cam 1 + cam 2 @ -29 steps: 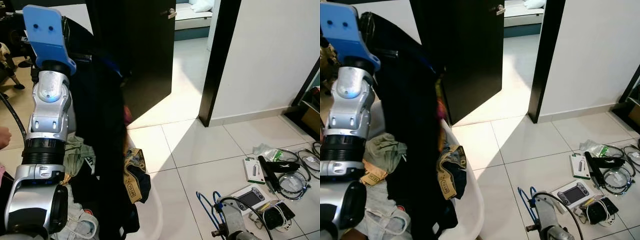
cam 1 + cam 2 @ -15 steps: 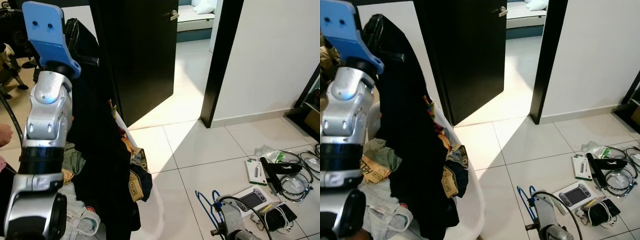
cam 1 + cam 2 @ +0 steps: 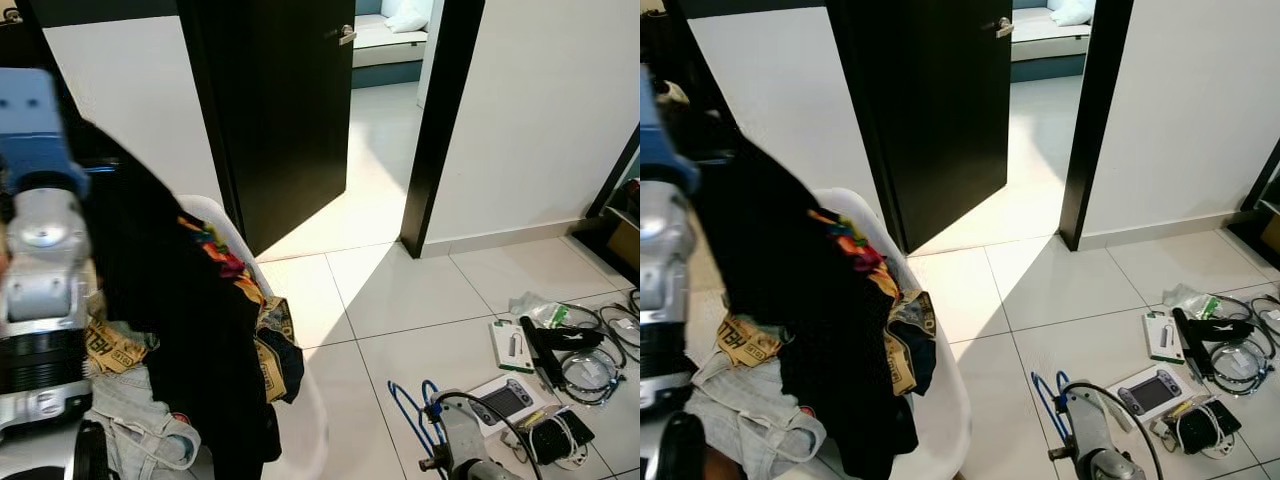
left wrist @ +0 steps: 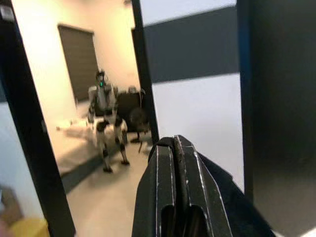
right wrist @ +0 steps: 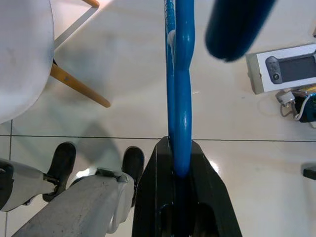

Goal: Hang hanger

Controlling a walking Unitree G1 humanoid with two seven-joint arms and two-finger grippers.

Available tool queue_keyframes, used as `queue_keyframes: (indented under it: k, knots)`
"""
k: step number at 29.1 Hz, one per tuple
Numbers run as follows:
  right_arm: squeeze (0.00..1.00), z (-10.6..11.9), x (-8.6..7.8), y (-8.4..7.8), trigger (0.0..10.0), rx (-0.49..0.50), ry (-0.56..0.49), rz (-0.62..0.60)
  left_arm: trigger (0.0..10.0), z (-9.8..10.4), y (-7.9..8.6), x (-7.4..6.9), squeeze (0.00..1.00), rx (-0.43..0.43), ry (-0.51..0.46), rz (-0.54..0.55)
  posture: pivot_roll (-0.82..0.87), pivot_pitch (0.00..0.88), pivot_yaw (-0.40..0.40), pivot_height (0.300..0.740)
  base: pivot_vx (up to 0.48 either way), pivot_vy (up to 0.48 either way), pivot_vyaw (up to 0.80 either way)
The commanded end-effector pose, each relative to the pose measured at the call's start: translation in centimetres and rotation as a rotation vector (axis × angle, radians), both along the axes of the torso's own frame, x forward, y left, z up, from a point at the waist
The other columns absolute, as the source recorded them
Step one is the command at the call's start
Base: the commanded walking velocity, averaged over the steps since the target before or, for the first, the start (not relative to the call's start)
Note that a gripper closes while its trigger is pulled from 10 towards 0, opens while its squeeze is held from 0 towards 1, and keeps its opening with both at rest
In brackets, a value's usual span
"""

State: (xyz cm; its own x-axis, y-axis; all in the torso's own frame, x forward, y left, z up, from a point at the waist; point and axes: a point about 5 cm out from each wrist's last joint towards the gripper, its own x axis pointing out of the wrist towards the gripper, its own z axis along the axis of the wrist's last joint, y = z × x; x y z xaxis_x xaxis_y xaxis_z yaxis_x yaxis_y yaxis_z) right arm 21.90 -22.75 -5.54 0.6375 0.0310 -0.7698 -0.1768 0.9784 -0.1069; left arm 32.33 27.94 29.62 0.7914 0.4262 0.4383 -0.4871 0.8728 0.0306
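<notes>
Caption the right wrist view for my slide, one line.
Right gripper, jaws shut on a blue hanger, hangs over the tiled floor beside a white chair.

Daylight through doorway point(image 3: 385, 150) — blurred left arm point(image 3: 40, 290), sharp elsewhere

The only lettering that can be partly read is on the tan band point(image 3: 743, 343) of a garment lying in the white chair point(image 3: 940, 400), just beside the raised left arm: dark capitals that seem to start "HEL". A second tan patch point(image 3: 265, 358) on the clothes hanging over the chair's edge carries dark print too small to read. Print on the boxes point(image 3: 512, 343) on the floor is illegible.
</notes>
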Motion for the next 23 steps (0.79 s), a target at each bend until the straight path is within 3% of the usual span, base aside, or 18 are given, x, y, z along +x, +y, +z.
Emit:
queue_keyframes:
  k: [1,2,4,10,16,19,21,23]
  knots:
    - [0.0,-0.1,0.0,0.2,10.0,0.013,0.006,0.001,0.0,-1.6,-2.1,0.4,0.0,-0.027,0.079,-0.156,0.0,0.019,0.034,0.74,0.0,0.0,0.0]
    - [0.0,-0.1,0.0,0.2,10.0,0.013,0.006,0.001,0.0,-1.6,-2.1,0.4,0.0,-0.027,0.079,-0.156,0.0,0.019,0.034,0.74,0.0,0.0,0.0]
    - [0.0,-0.1,0.0,0.2,10.0,0.014,0.009,0.002,0.0,-2.3,-4.0,0.5,0.0,-0.035,0.108,-0.252,0.0,0.019,0.034,0.74,0.0,0.0,0.0]
    - [0.0,-0.1,-0.1,0.3,10.0,0.016,0.013,0.005,0.0,-2.6,-6.7,0.4,0.0,-0.036,0.094,-0.398,0.0,0.013,0.036,0.74,0.0,0.0,0.0]
    - [0.0,-0.1,0.0,0.4,10.0,0.017,0.014,0.006,0.0,-2.3,-7.7,0.4,0.0,-0.006,0.091,-0.469,0.0,0.01,0.037,0.74,0.0,0.0,0.0]
    - [0.0,-0.1,0.0,0.5,10.0,0.02,0.018,0.011,0.0,-3.2,-8.3,0.3,0.0,0.033,0.181,-0.549,0.01,0.01,0.041,0.74,0.0,0.0,0.0]
    - [0.0,-0.1,0.0,0.5,10.0,0.022,0.02,0.012,0.0,-4.4,-9.5,0.1,0.0,0.105,0.274,-0.629,0.01,0.01,0.041,0.74,0.0,0.0,0.0]
    - [0.0,-0.2,0.0,0.5,10.0,0.023,0.021,0.013,0.0,-4.6,-9.9,-0.1,0.0,0.126,0.294,-0.639,0.01,0.01,0.04,0.74,0.0,0.0,0.0]
